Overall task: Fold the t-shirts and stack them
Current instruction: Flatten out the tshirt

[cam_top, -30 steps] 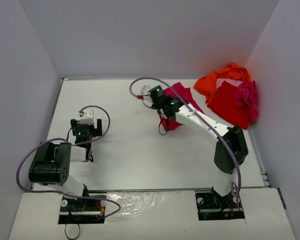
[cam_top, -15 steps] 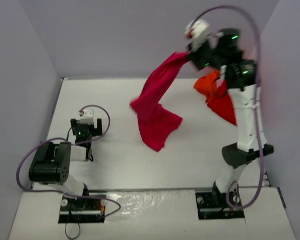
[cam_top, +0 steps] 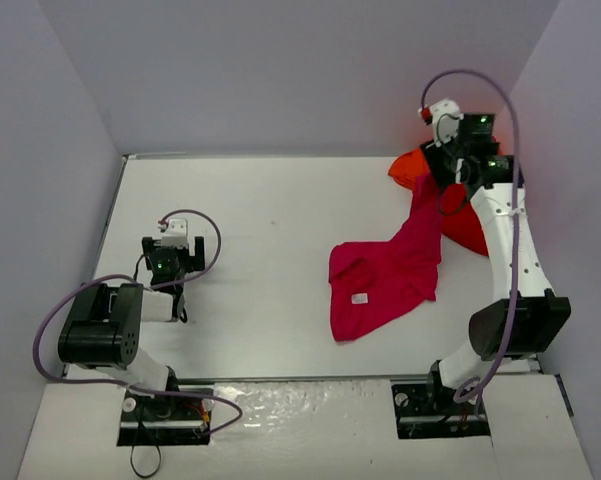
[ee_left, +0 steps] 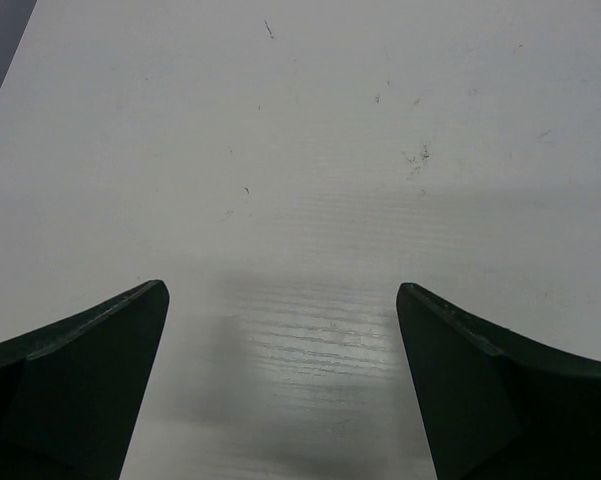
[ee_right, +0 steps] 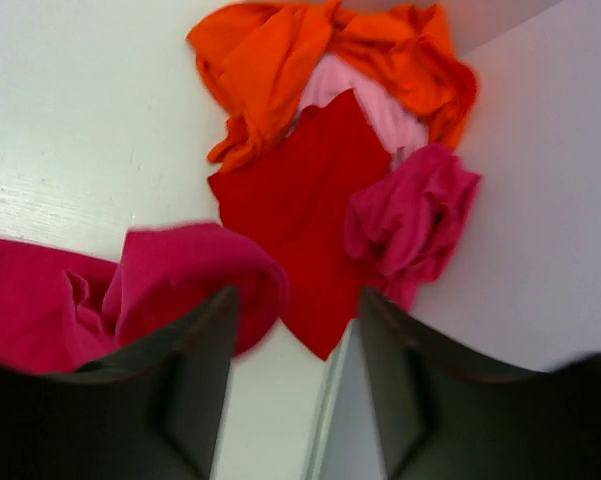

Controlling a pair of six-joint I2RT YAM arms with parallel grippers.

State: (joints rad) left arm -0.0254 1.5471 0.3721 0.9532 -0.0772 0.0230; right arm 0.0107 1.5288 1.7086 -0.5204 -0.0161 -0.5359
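While the right arm is rearing up by the far right corner, right gripper (ee_right: 298, 300): its jaws are standing apart with nothing between them, and the heap is showing through the gap.
Crimson t-shirt (cam_top: 385, 275): it is lying mostly spread on the table (cam_top: 250, 220) in front of the right arm. One end is trailing up toward the right gripper and bunching just beside one finger. The cloth is blurring there, so I cannot tell if it is touching.
Why there: to my eye it is being laid on open table, apart from the heap, so it can be flattened and folded.
Heap: the orange t-shirt (ee_right: 270, 60), pale pink t-shirt (ee_right: 370, 100), red t-shirt (ee_right: 300, 190) and magenta t-shirt (ee_right: 410, 215) are crumpling together in the far right corner, probably waiting their turn.
Left gripper (ee_left: 280, 300): its fingers are spreading wide over bare table, gripping nothing, well apart from any cloth. It is likely idling until there is cloth to smooth.
Folding: it is not yet beginning, and the crimson one is lying rumpled.
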